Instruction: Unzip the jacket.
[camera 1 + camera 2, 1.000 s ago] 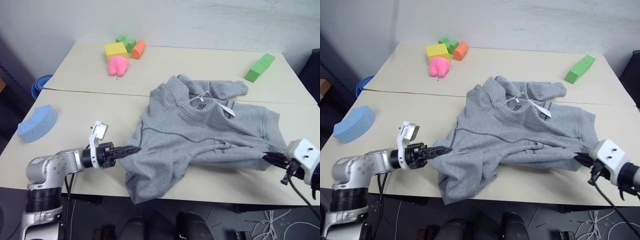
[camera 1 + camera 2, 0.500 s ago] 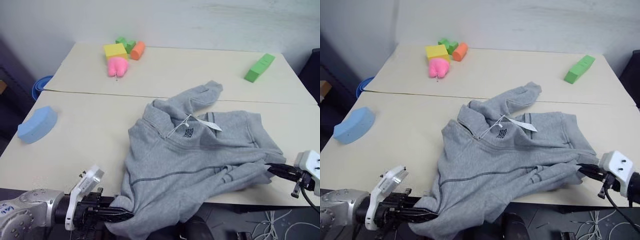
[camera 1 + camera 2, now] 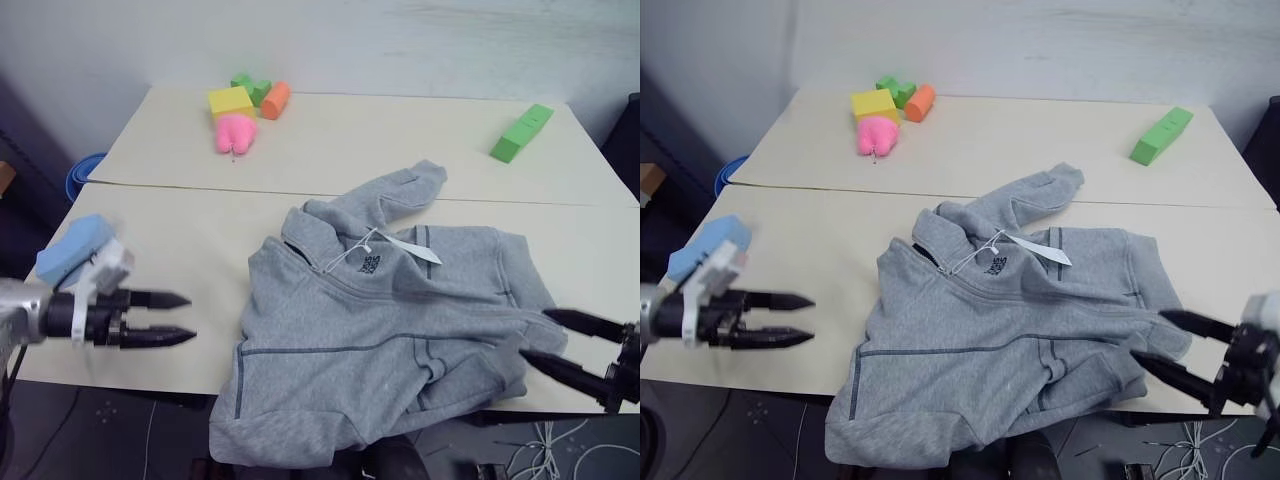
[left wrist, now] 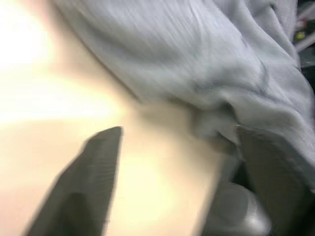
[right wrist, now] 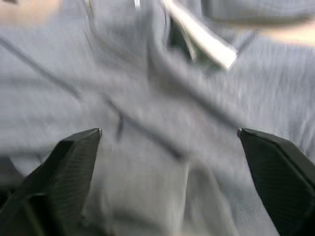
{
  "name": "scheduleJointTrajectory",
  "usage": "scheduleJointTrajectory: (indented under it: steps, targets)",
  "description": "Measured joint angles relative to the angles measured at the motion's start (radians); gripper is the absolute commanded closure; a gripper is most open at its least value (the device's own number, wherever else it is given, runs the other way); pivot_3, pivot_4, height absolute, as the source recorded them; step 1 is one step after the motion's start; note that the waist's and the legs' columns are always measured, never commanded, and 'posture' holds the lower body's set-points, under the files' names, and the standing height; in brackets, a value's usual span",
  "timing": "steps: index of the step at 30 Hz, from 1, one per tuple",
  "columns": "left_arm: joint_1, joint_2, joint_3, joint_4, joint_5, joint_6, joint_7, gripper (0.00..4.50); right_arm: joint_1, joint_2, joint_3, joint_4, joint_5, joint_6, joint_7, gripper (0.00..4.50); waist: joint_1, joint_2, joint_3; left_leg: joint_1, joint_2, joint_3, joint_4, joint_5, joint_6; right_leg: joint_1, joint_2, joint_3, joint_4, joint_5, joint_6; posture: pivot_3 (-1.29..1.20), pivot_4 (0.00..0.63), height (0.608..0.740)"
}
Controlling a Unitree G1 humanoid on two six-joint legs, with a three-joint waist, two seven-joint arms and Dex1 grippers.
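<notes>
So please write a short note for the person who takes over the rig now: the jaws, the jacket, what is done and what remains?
Left gripper: jaws open, holding nothing, over the table to the left of the jacket.
Right gripper: jaws open, holding nothing, at the jacket's right edge.
Jacket: spread on the near table, front up, one side hanging over the near edge, white tag by the collar.
Done: both grippers have just released it after pulling it nearer.
Left: the zipper looks closed; unzip it.

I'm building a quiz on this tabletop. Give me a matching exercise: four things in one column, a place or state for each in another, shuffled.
1. jacket
2. green block
3. blue foam
4. left tool

A. open, holding nothing
B. far right of the table
C. one side hanging over the near edge
D. near the left edge

Pairs: 1-C, 2-B, 3-D, 4-A
</notes>
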Motion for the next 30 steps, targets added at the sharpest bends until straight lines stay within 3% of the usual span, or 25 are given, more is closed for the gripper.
scheduleJointTrajectory:
  steps: [3, 5, 9, 12, 15, 24, 30]
  targets:
    - [-0.183, -0.08, -0.052, 0.057, 0.029, -0.083, -0.016, 0.06, -0.156, -0.037, 0.034, -0.027, 0.024, 0.013, -0.061, 0.0, 0.001, 0.0, 0.0, 0.0, -0.001, 0.001, 0.0, 0.0, 0.0, 0.0, 0.001, 0.0, 0.002, 0.001, 0.001, 0.0, 0.15, 0.74]
    - [-0.281, -0.168, -0.104, 0.075, 0.054, -0.147, -0.019, 0.06, -0.283, -0.044, 0.139, -0.044, -0.014, -0.022, -0.09, 0.0, 0.002, -0.001, 0.0, -0.001, -0.001, 0.002, 0.001, 0.0, 0.001, 0.0, 0.007, -0.001, 0.003, 0.001, 0.002, 0.0, 0.15, 0.74]
    - [-0.44, -0.354, -0.252, 0.143, 0.144, -0.276, -0.041, 0.06, -0.579, -0.015, 0.506, -0.038, -0.257, -0.155, -0.134, 0.0, 0.001, -0.002, 0.0, -0.005, -0.003, 0.005, 0.004, 0.001, 0.001, -0.004, 0.012, -0.003, 0.002, 0.003, 0.005, 0.0, 0.15, 0.74]
    - [-0.533, -0.479, -0.332, 0.21, 0.196, -0.355, -0.055, 0.06, -0.753, 0.03, 0.772, 0.024, -0.475, -0.257, -0.134, 0.0, 0.001, -0.003, 0.0, -0.016, -0.005, 0.005, 0.008, 0.001, 0.001, -0.016, 0.014, -0.003, 0.005, 0.003, 0.005, 0.0, 0.15, 0.74]
    - [-0.579, -0.544, -0.38, 0.3, 0.272, -0.489, -0.067, 0.06, -0.875, 0.114, 0.956, 0.139, -0.662, -0.335, -0.142, 0.0, -0.005, -0.003, 0.0, -0.018, -0.004, 0.005, 0.009, 0.001, 0.001, -0.019, 0.015, -0.005, 0.007, 0.003, 0.005, 0.0, 0.15, 0.74]
    - [-0.641, -0.663, -0.428, 0.586, 0.447, -0.717, 0.009, 0.06, -1.07, 0.332, 1.154, 0.331, -0.938, -0.344, -0.236, 0.0, -0.021, -0.003, 0.0, -0.028, -0.001, 0.001, 0.02, 0.001, 0.002, -0.021, 0.013, -0.01, 0.011, 0.003, 0.005, 0.0, 0.15, 0.74]
    - [-0.641, -0.684, -0.427, 0.703, 0.513, -0.782, 0.048, 0.06, -1.127, 0.374, 1.19, 0.409, -1.049, -0.334, -0.267, 0.0, -0.023, -0.003, 0.0, -0.028, -0.001, 0.0, 0.02, 0.001, 0.002, -0.021, 0.013, -0.01, 0.012, 0.003, 0.005, 0.0, 0.15, 0.74]
